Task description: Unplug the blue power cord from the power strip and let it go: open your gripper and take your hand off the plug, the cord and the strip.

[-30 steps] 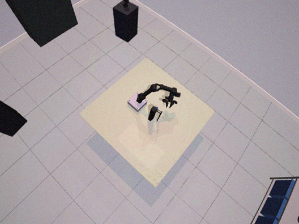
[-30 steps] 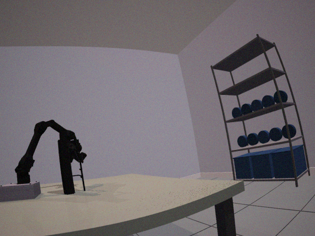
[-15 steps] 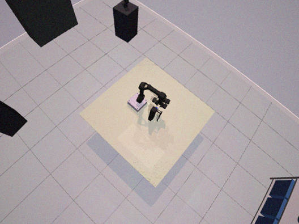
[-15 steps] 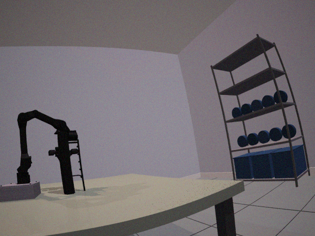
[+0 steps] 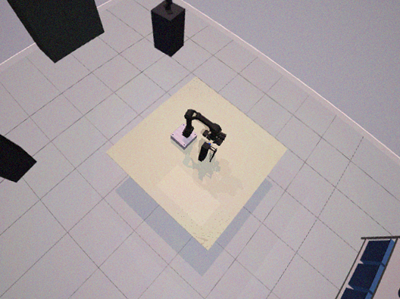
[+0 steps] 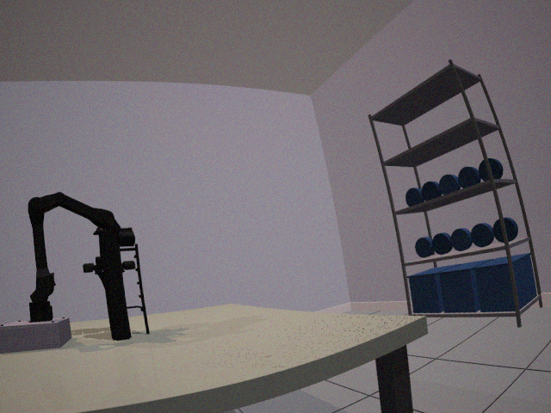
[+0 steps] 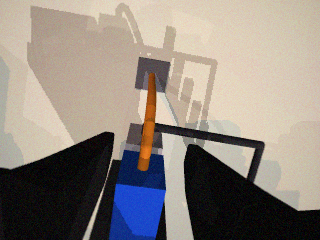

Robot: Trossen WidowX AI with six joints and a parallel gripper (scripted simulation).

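The blue plug (image 5: 209, 143) (image 7: 140, 210) shows as a blue block at the bottom middle of the wrist view, in front of a tall dark upright body (image 5: 203, 152) (image 6: 117, 311) that seems to be the power strip. An orange cord (image 7: 149, 120) runs over the plug's far end towards a dark grey block (image 7: 159, 65). My gripper (image 5: 211, 137) (image 7: 150, 148) is partly open. Its fingers stand on either side of the plug in the wrist view, with visible gaps at both sides. Where the plug meets the strip is hidden.
A thin black frame (image 6: 140, 284) (image 7: 210, 137) rises close beside the dark body, near my right finger in the wrist view. The arm's pale base (image 5: 183, 138) (image 6: 35, 335) stands on the cream table (image 5: 197, 95) (image 6: 275, 351). A shelf rack (image 6: 423, 104) stands beyond the table.
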